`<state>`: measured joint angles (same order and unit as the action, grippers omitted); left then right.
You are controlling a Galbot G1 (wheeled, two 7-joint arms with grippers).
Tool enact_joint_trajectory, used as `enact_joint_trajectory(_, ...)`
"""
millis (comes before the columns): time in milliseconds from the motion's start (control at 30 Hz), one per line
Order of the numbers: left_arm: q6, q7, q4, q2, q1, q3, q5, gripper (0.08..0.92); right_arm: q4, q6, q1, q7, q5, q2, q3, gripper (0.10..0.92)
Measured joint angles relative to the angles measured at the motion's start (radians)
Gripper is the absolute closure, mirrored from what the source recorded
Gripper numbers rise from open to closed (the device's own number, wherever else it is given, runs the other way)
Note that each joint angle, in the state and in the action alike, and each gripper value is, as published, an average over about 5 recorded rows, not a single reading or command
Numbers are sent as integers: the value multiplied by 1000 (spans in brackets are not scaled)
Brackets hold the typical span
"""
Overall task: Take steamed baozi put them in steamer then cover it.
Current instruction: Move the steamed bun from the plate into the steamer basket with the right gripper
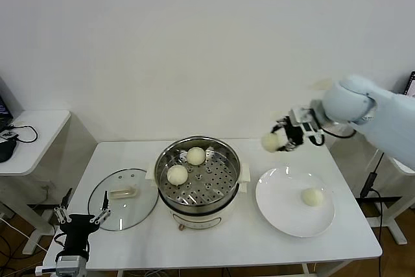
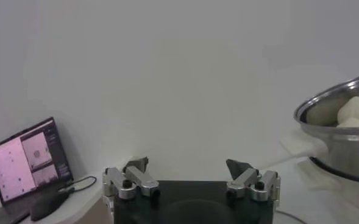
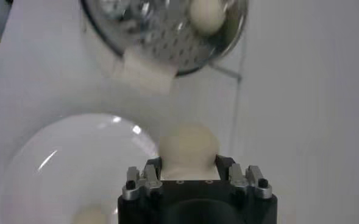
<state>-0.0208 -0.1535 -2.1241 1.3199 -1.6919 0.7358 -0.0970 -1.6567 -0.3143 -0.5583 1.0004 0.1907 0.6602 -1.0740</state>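
Note:
My right gripper (image 1: 277, 141) is shut on a cream-white baozi (image 1: 270, 142), held in the air above the table between the steamer and the plate; the right wrist view shows the bun (image 3: 189, 149) squeezed between both fingers. The shiny perforated steamer (image 1: 224, 186) on its cream pot holds two baozi (image 1: 196, 156) (image 1: 177, 174). One more baozi (image 1: 313, 196) lies on the white plate (image 1: 280, 209). The glass cover (image 1: 139, 209) with its cream handle lies flat on the table left of the steamer. My left gripper (image 1: 82, 214) is parked open and empty at the table's front left corner.
A low side table (image 1: 39, 128) with a laptop (image 2: 30, 163) stands to the left. The white wall rises right behind the table. The steamer's side handle (image 2: 304, 146) juts toward the left gripper.

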Motion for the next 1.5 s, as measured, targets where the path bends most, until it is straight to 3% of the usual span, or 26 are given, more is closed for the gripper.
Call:
enact_joint_trajectory(400,11,-4,3,1,-13,38,4,177,-12,80,-36,-85,70,211,-133,451)
enact_joint_trajectory(833,17,-6,12,12,-11,66,9,177,23,253,18,-104,-70,368,-227,449)
enact_joint_trajectory(1300,22,-6,34,13,1,68,13,177,40,377,56,-91,-185,430,-267,445)
enact_joint_trajectory(1500,22,-6,39,12,3,69,13,177,46,405,60,-96,-208,434,-270,333)
